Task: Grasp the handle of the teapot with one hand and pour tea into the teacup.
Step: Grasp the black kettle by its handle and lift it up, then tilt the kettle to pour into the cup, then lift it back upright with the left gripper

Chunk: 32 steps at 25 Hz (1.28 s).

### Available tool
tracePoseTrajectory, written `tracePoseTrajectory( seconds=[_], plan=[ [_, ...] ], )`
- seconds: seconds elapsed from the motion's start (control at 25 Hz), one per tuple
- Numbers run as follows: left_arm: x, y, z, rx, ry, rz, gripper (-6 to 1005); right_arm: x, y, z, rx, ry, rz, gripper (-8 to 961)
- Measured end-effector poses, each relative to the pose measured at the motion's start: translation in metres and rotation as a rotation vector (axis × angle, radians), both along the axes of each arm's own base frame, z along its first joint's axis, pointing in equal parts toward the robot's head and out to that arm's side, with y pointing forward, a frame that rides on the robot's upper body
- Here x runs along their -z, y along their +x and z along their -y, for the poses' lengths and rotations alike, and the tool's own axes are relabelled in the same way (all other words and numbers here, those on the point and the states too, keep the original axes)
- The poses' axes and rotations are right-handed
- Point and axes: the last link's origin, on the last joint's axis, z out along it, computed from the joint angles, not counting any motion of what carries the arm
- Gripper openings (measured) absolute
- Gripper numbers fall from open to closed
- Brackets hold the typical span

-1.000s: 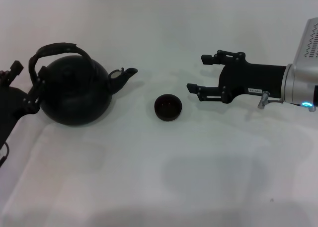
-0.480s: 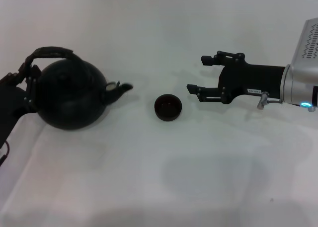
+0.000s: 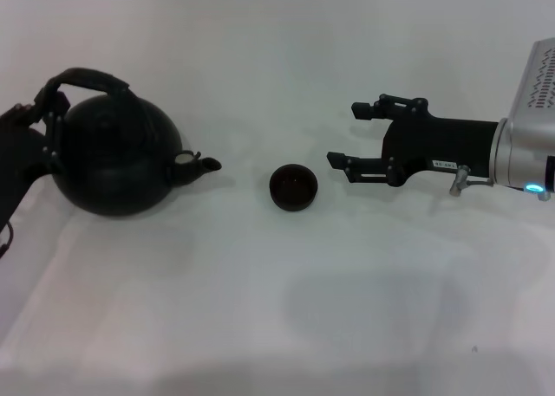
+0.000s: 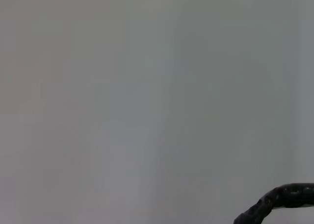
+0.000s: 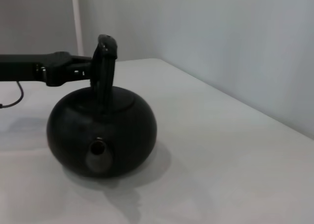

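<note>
So far you have only the first half of the job in hand. At the far left of the head view your left hand (image 3: 39,119) is closed on the handle (image 3: 82,78) of the teapot (image 3: 117,158), gripping the hoop low on the side away from the spout. The right wrist view shows the same hold from the front: the arm reaches in level and meets the upright hoop. The pot looks tipped a little toward its spout (image 3: 204,164), which points at the teacup (image 3: 293,187) in the middle of the frame. Whether the base is clear of the surface (image 3: 277,309) I cannot tell; the right wrist view shows a shadow tight under the belly, so treat it as barely lifted or resting.

The spout and the cup stand well apart, with bare surface between them, and nothing is running from the spout. The cup sits upright and alone, its dark inside giving no sign of tea that I can make out.

Your right hand (image 3: 345,134) hovers at the right of the frame, fingers spread wide, gripping nothing, near the cup but not touching it.

What is left, as I judge it: carry the pot across until the spout is over the cup, then tilt it.
</note>
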Motion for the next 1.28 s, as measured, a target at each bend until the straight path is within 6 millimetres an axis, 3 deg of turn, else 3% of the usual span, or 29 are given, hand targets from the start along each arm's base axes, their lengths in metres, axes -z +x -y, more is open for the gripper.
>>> tracePoseTrajectory(
  seconds=[0.4,0.48,0.76,0.96,1.28],
  plan=[
    [-0.013,0.017,-0.027,0.129,-0.059,-0.033,117,0.0,0.004,0.001,-0.007,0.027,-0.022,851],
    [-0.029,0.022,-0.042,0.165,-0.118,-0.058,116,0.0,0.004,0.002,-0.011,0.033,-0.025,851],
    [-0.055,0.043,-0.065,0.21,-0.216,-0.082,116,-0.003,0.004,0.001,-0.023,0.058,-0.051,851],
    [-0.062,0.054,-0.075,0.204,-0.259,-0.111,116,-0.005,0.003,0.0,-0.027,0.073,-0.061,851],
    [-0.056,0.076,-0.09,0.137,-0.313,-0.219,116,-0.016,0.005,-0.004,-0.016,0.116,-0.096,850]
  ],
)
